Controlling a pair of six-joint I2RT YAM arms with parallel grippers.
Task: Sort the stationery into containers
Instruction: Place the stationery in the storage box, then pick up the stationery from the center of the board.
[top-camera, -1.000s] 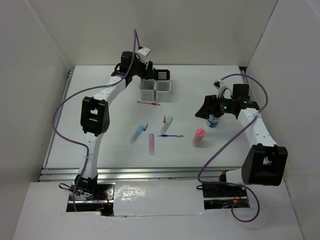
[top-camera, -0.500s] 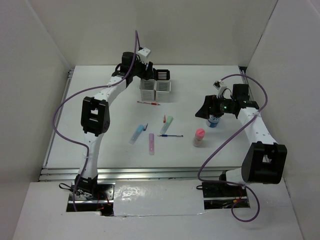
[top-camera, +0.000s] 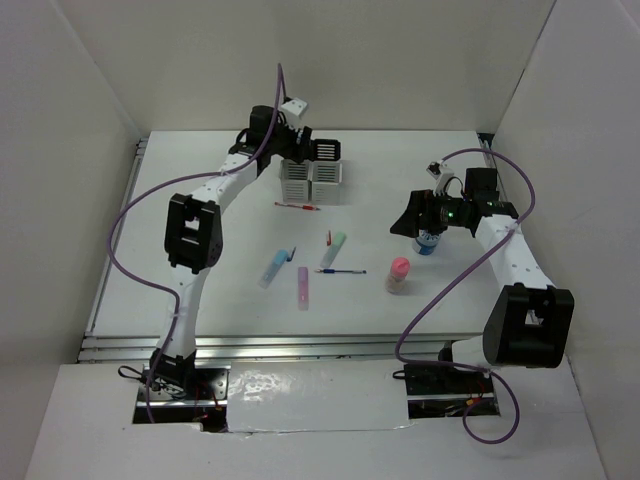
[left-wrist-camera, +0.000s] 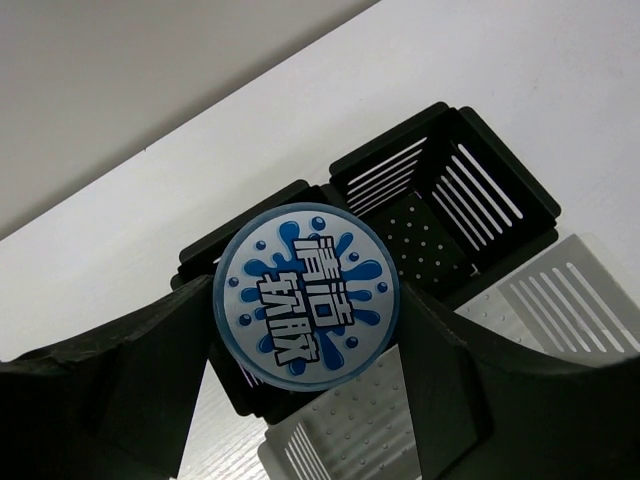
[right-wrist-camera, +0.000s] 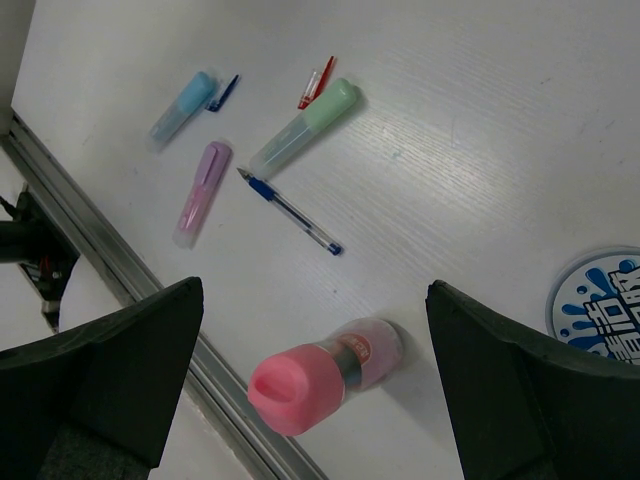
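White table (top-camera: 230, 305), seen from above: the left tool (top-camera: 298, 148) hangs over a block of four square slotted pen cups (top-camera: 313, 172), two black and two white, at the far side. The right tool (top-camera: 415, 222) hovers just above a blue round roll (top-camera: 428, 244). Between the arms lie a pink-capped clear tube (top-camera: 398, 273), a pastel blue stubby stick (top-camera: 272, 268), a purple stubby stick (top-camera: 303, 287), a green stubby stick (top-camera: 333, 250), a thin blue pen (top-camera: 343, 270) and a thin red pen (top-camera: 297, 205).

From the left wrist, the left tool clamps a second blue round roll (left-wrist-camera: 305, 298) between both fingers (left-wrist-camera: 130, 380). Its pale face carries blue splash lettering. It is poised over a black cup (left-wrist-camera: 440, 205).

From the right wrist, the right tool's jaws stand spread wide, grasping nothing. The tube, pen and sticks lie apart on the table below, and the first roll shows at the frame's right edge.
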